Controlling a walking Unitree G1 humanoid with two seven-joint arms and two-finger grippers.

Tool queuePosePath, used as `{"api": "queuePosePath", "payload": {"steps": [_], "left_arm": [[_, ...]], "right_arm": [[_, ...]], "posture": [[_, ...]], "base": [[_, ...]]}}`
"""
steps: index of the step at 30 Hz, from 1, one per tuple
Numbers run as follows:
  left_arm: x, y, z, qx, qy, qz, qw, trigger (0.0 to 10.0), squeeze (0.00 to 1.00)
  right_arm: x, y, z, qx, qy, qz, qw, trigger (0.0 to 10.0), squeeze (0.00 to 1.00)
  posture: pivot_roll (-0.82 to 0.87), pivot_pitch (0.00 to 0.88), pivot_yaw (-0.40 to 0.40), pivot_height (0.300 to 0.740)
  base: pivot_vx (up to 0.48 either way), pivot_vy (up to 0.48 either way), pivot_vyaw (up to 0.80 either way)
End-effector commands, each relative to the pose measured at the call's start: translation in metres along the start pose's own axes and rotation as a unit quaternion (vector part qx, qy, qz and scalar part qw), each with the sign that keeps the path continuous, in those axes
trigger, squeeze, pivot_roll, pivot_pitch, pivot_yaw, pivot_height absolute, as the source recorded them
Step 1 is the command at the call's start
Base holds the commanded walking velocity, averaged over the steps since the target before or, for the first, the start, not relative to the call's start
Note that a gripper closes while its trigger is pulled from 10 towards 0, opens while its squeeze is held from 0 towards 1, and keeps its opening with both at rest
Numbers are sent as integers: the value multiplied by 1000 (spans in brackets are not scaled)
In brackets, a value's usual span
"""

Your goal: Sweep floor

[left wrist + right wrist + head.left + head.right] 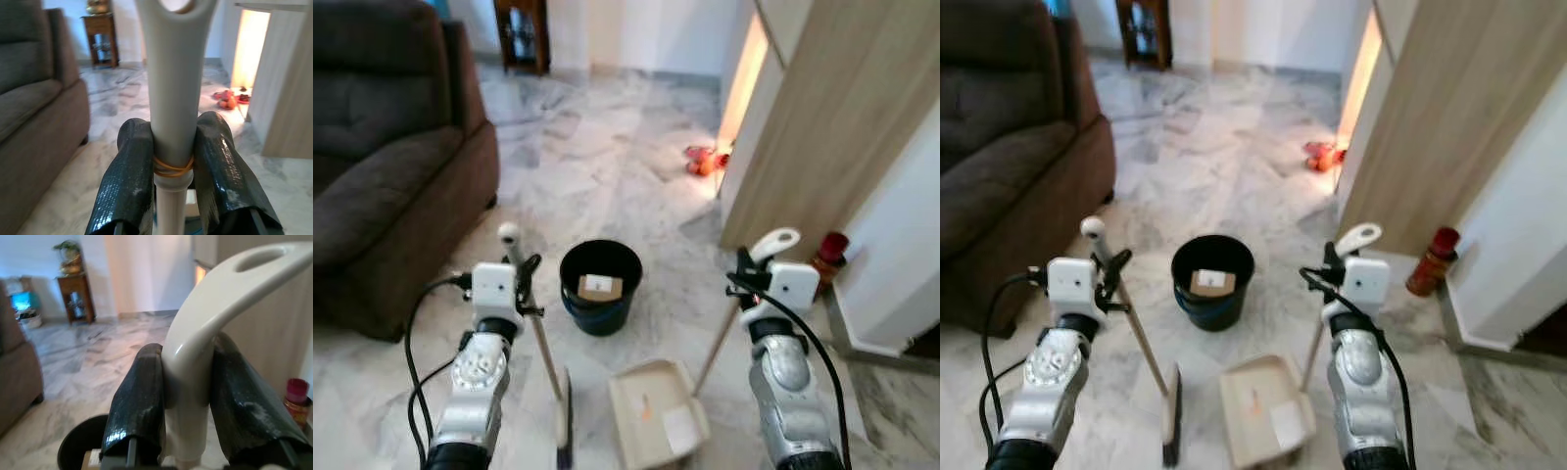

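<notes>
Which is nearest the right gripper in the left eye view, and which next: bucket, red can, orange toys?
From the right gripper, shut on the dustpan handle:
1. Red can, just to its right by the wall.
2. Bucket, to its left on the floor between the arms.
3. Orange toys, far ahead by the lit doorway.

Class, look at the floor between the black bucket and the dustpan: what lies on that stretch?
Nothing: in the left eye view, bare marble floor separates the black bucket from the dustpan.
</notes>
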State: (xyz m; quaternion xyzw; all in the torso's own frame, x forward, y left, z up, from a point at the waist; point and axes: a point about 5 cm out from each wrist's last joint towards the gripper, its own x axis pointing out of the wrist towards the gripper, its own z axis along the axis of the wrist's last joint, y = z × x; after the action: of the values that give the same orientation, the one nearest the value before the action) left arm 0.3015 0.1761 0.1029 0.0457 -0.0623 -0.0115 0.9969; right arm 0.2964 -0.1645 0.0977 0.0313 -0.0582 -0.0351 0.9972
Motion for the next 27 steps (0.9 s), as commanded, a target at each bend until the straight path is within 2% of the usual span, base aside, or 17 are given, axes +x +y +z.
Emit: {"api": "queuePosePath", "payload": {"steps": [1, 8, 17, 27], "left_arm": [[4, -3, 11, 7, -24, -9, 1000, 10000, 0], [4, -5, 10, 8, -22, -12, 1000, 10000, 0], [4, -6, 5, 16, -10, -15, 1000, 10000, 0], [4, -6, 5, 11, -12, -13, 1000, 10000, 0]], "right_arm": [[5, -1, 13, 1, -28, 0, 1000, 10000, 0], [4, 0, 12, -1, -27, 4, 1000, 10000, 0], [5, 1, 10, 0, -20, 9, 1000, 10000, 0], [9, 2, 20, 3, -32, 11, 999, 10000, 0]], "posture": [[36, 0, -32, 740], [36, 0, -32, 740], [37, 0, -36, 740], [29, 0, -34, 740]], "base": [[259, 0, 0], [258, 0, 513], [53, 0, 0], [0, 0, 0]]}}
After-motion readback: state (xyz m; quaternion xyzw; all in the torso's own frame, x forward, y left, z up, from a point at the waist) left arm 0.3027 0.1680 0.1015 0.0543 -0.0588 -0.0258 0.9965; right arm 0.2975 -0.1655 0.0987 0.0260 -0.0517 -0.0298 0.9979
